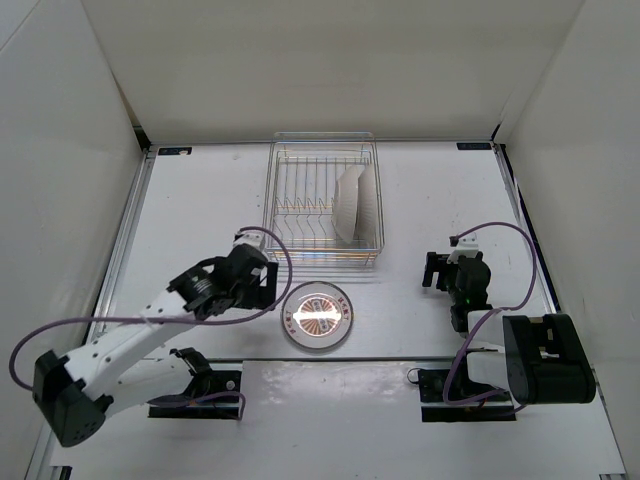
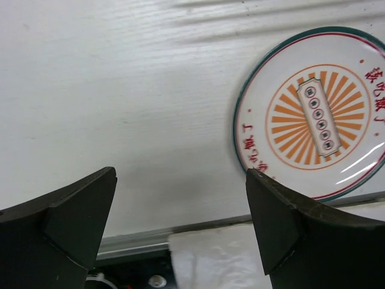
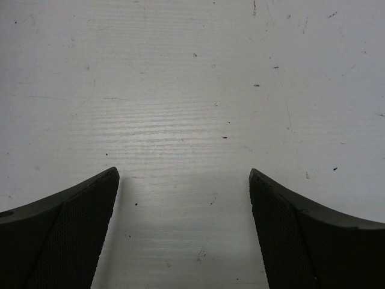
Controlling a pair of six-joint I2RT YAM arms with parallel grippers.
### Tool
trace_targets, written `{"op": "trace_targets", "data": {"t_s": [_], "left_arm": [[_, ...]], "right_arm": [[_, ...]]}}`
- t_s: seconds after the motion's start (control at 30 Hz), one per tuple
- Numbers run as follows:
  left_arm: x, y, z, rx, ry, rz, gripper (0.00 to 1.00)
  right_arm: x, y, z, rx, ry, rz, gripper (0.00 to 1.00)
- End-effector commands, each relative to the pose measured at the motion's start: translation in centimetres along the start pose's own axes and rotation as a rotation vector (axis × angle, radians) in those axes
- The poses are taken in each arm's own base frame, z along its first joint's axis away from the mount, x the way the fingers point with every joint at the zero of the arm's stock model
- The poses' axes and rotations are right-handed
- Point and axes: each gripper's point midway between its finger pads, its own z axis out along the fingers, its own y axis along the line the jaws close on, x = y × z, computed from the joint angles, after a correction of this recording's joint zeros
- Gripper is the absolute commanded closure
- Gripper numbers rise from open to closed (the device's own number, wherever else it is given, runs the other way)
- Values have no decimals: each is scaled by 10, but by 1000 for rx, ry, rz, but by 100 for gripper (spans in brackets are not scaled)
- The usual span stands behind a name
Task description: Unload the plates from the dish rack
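We see one striped plate [image 1: 317, 315] lying flat, face up, on the table [image 1: 200, 200] in front of the dish rack [image 1: 323, 165]. Two upright plates [image 1: 358, 205] stand on edge in the rack's right side, close together, white backs showing.

The left gripper [image 1: 266, 286] sits just beside the striped plate, to its left. Its fingers [image 2: 78, 211] are spread wide and hold nothing; in the wrist view the plate [image 2: 316, 114] is off to the right, outside the jaws. The right gripper [image 1: 429, 270] hovers over bare table to the right of the rack, fingers [image 3: 78, 217] also released and empty.

We judge one plate is done and two are to go, so the step in hand is reaching for a racked plate. To do it well, we come in from above, line the jaws across the thin rim of the nearer plate only, pinch at the top edge, and lift straight up along the tines before swinging away. The risk is catching both plates or snagging the wire. We set it down apart from the striped one.
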Motion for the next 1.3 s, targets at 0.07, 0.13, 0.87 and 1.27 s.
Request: {"op": "trace_targets", "data": {"t_s": [0.07,0.13,0.87,1.27], "left_arm": [[9,51,-20,-127,-89,102,1],[9,52,-31,-93,-109,100,1],[7,96,-39,-282,-148,220,1],[8,93,-39,-252,-165,209,1]], "right_arm": [[-7,-1,2,7,-27,-2,10],[-7,-2,2,12,-23,0,10],[-175,67,-71,-266,145,480,10],[-227,142,-60,-631,115,400,25]]}}
